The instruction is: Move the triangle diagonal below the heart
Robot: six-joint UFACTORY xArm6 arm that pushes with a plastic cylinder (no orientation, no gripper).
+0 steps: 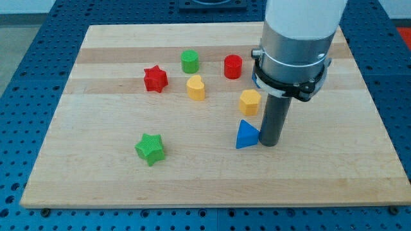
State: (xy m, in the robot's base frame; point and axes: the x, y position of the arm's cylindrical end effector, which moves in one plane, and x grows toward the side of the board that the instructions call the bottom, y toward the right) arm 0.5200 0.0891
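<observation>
Table (96, 173): pale wood, eight blocks on it. No pincer is fitted or in view, so its state does not arise; the arm ends in a dark rod.

My tip (270, 144) stands on the table at the right side of the blue triangle (246, 136), touching it or just beside it; contact cannot be confirmed.

The blue triangle lies right of centre, directly below the yellow hexagon (250, 101) and near it. The yellow heart (196, 87) sits up and to the view's left of the triangle, so the triangle is already diagonally below it to the right, with clear wood between them.

Other blocks: green cylinder (189, 61) just above the heart; red cylinder (233, 66) to the heart's upper right; red star (155, 78) to its left; green star (151, 149) well apart at the lower left; a blue block partly hidden behind the arm.

The arm's white and grey housing (294, 45) covers part of the table's upper right.
</observation>
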